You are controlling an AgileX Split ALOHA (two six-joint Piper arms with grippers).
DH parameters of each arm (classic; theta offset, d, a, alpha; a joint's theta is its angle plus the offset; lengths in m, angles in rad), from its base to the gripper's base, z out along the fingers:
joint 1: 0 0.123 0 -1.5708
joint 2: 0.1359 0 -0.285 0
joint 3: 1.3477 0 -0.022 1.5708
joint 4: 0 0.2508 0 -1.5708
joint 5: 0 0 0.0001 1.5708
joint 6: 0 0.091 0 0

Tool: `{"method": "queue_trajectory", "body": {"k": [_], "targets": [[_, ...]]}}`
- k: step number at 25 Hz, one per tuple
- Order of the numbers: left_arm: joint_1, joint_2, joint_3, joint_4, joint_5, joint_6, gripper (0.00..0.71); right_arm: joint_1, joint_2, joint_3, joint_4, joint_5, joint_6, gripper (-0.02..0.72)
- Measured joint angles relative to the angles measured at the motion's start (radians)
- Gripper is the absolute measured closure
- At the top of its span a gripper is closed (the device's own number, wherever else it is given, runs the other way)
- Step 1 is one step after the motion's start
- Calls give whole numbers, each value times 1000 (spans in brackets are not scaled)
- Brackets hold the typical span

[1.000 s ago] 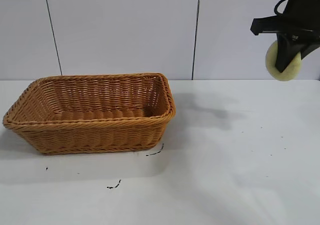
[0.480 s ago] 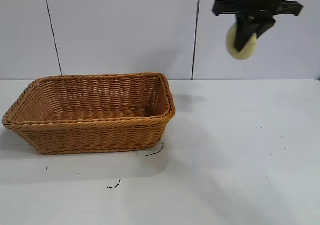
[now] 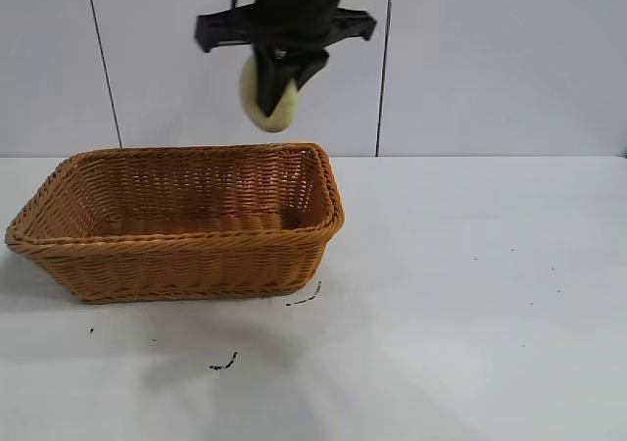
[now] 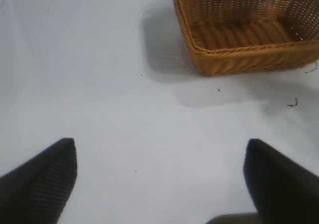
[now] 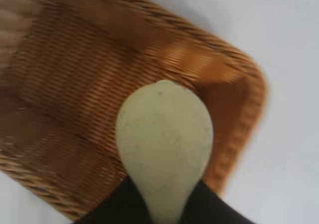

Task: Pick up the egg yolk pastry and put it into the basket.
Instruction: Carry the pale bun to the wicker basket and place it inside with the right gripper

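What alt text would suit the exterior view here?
The right gripper holds the egg yolk pastry in the air above the right end of the basket, which sits on a white table before a pale panelled wall.

A plain white table (image 3: 470, 304) filled the lower scene, matte and lightly shadowed. Small dark marks (image 3: 223, 365) dotted its near surface. Behind it stood a pale grey panelled wall (image 3: 490, 59), divided by thin dark vertical seams (image 3: 384, 64).
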State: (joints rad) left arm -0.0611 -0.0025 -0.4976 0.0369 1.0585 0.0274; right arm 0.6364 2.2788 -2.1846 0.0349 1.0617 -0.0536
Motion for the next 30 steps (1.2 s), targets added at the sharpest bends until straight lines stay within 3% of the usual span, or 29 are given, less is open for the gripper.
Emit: {"method": "queue_trajectory", "body": {"k": [4, 8, 14, 16, 20, 21, 24, 30], "targets": [[0, 0, 0, 0, 0, 0, 17, 58, 74, -1, -13, -84, 9, 664], [0, 0, 0, 0, 0, 0, 17, 62, 165, -1, -22, -176, 70, 663], [0, 0, 0, 0, 0, 0, 17, 60, 234, -1, -22, -197, 101, 638], [0, 0, 0, 0, 0, 0, 17, 60, 229, -1, -22, -198, 101, 542], [0, 0, 0, 0, 0, 0, 17, 60, 221, -21, -35, -156, 101, 155], [0, 0, 0, 0, 0, 0, 17, 60, 219, -39, -35, -135, 101, 95], [0, 0, 0, 0, 0, 0, 17, 60, 202, -95, -66, -71, 103, 29], [0, 0, 0, 0, 0, 0, 17, 48, 138, -231, -108, 48, 126, 15]]}}
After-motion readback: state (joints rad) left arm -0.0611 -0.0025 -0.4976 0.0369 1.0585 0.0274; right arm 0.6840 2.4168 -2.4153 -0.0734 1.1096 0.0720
